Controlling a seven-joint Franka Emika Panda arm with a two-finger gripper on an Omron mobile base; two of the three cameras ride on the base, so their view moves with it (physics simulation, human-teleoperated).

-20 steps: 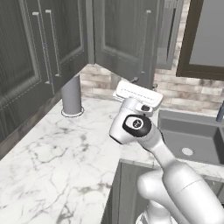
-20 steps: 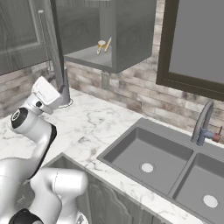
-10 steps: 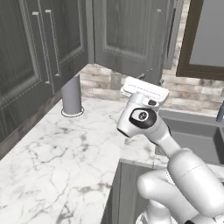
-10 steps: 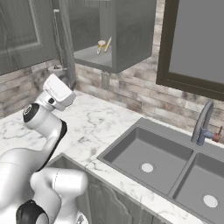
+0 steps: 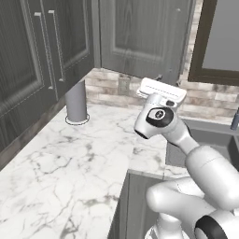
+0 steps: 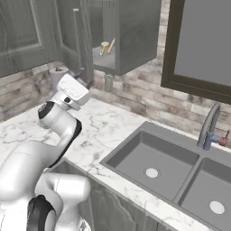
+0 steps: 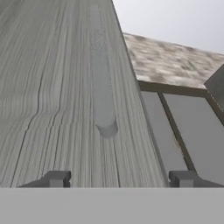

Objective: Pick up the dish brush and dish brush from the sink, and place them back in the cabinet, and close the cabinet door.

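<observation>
At the wall cabinet above the marble bench, your claw (image 7: 120,179) stands spread wide with nothing between its tips, and it looks straight along the wood-grain face of the cabinet door (image 7: 52,87). A long rounded bar handle (image 7: 103,87) runs up that face just beyond the tips. From the right base camera the door (image 6: 74,40) hangs open on the left side of the cabinet (image 6: 135,36). On the shelf inside lies a dish brush (image 6: 107,46), round cream head and thin wooden handle. It is too small there to tell whether one brush or both lie together. To the right, the sink (image 6: 135,155) shows bare basins under its steel tap (image 6: 210,124), so by the look of it only the door is left to shut. Expect a stiff, flat panel that swings lightly on its hinges. Press on the face near the free edge, or hook the bar, rather than pinch the smooth wood, which may slip.
</observation>
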